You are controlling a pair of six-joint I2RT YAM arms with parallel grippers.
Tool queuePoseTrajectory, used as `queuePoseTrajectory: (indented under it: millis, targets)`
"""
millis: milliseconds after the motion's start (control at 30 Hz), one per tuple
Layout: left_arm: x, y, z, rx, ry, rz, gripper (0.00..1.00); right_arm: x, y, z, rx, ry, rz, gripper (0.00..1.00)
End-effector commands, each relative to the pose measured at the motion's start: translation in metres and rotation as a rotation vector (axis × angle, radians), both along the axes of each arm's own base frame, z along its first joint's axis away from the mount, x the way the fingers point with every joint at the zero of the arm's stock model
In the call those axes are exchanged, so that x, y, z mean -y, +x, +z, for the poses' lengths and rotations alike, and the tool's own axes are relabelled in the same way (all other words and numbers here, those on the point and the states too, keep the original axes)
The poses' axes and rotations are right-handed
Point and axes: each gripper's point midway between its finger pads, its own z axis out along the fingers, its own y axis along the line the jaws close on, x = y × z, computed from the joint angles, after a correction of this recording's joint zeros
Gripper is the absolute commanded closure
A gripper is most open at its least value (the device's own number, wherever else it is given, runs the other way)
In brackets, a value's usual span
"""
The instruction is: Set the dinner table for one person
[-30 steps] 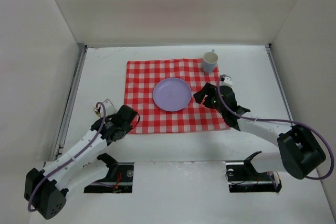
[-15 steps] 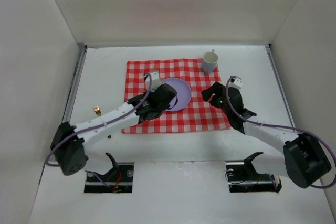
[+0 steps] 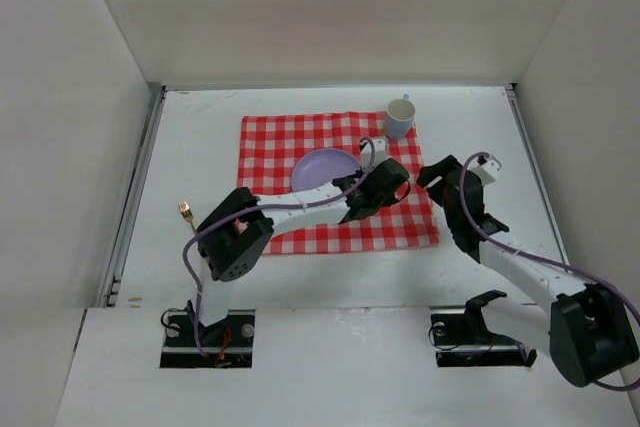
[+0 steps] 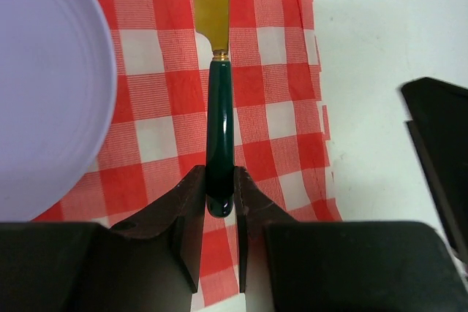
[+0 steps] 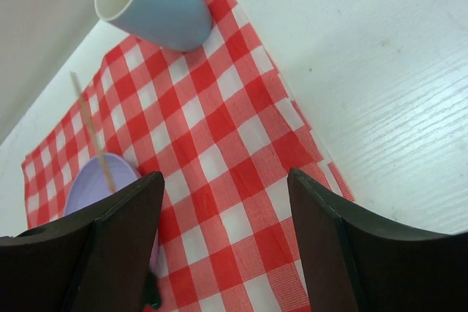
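Observation:
The white dinner table carries a red-and-white checked cloth with a lilac plate and a light blue cup on it. My left gripper reaches across to the right of the plate. It is shut on the dark green handle of a knife, whose gold blade points away over the cloth, low above it. My right gripper is open and empty at the cloth's right edge. The cup and the plate show ahead of it.
A small gold utensil lies on the bare table left of the cloth. Metal rails run along the left and right edges. White walls enclose the table. My right gripper's finger shows close to the right of the knife.
My left arm has swung from the table's left side across the plate to its right side, carrying the knife. My right gripper has drawn back to the right, to the cloth's edge.

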Motion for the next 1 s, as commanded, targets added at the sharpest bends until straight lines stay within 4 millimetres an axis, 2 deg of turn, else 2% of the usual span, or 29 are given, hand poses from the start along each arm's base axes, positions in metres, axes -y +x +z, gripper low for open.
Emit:
queuePoseTrajectory:
  millis: [0,200,800,900,967]
  targets:
    - [0.029,0.016,0.020,0.023,-0.112,0.004,0.98,0.008,0.000,0.004,0.023,0.020,-0.042,0.26]
    - [0.037,0.023,-0.001,-0.014,-0.115,0.020,0.98,0.008,0.002,0.000,0.013,0.022,-0.037,0.26]
    - [0.042,0.011,-0.057,-0.181,-0.158,0.104,0.97,0.002,0.004,-0.001,0.018,0.033,-0.007,0.25]
    - [0.041,0.010,-0.062,-0.190,-0.150,0.109,0.95,0.001,0.004,0.001,0.024,0.035,-0.002,0.25]
    - [0.041,0.010,-0.063,-0.194,-0.155,0.115,0.90,0.001,0.004,0.002,0.028,0.034,-0.004,0.25]
